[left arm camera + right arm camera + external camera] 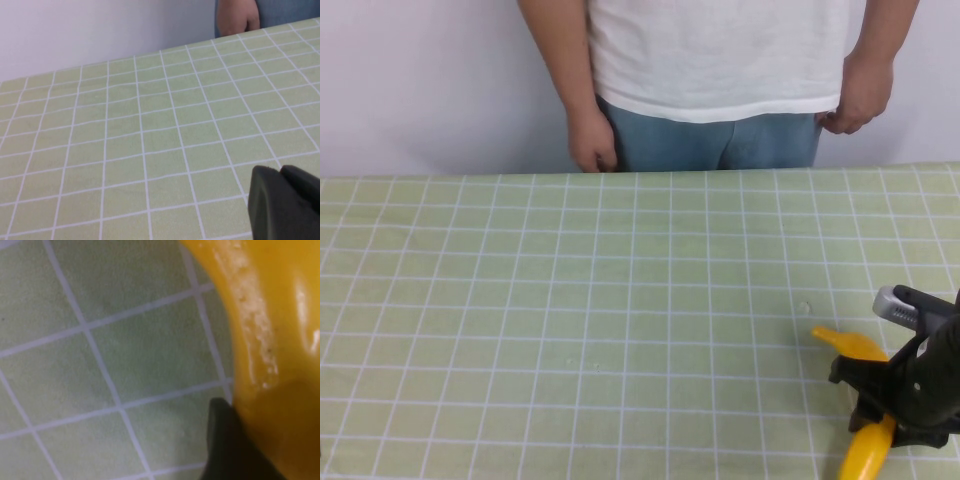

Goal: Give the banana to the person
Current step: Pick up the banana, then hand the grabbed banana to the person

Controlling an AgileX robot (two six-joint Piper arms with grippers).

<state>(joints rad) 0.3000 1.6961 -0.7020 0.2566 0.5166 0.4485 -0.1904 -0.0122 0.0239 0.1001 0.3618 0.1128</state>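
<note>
Right gripper (895, 400) straddles banana (867, 452) on table (620, 330), seemingly clamped; left gripper (285, 205) raised, fingers shut; person (720, 70) waits.

Just a tabletop (570, 320) with a pale green, white-gridded cloth, plain white wall (420, 80) behind it.

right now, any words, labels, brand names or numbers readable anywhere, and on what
None: no text shows in any view.
Banana: plain, no sticker, under the right claw at the table's near right.
Person: plain white shirt.
Tablecloth: grid only.
Left claw: plain black, over the cloth.
</note>
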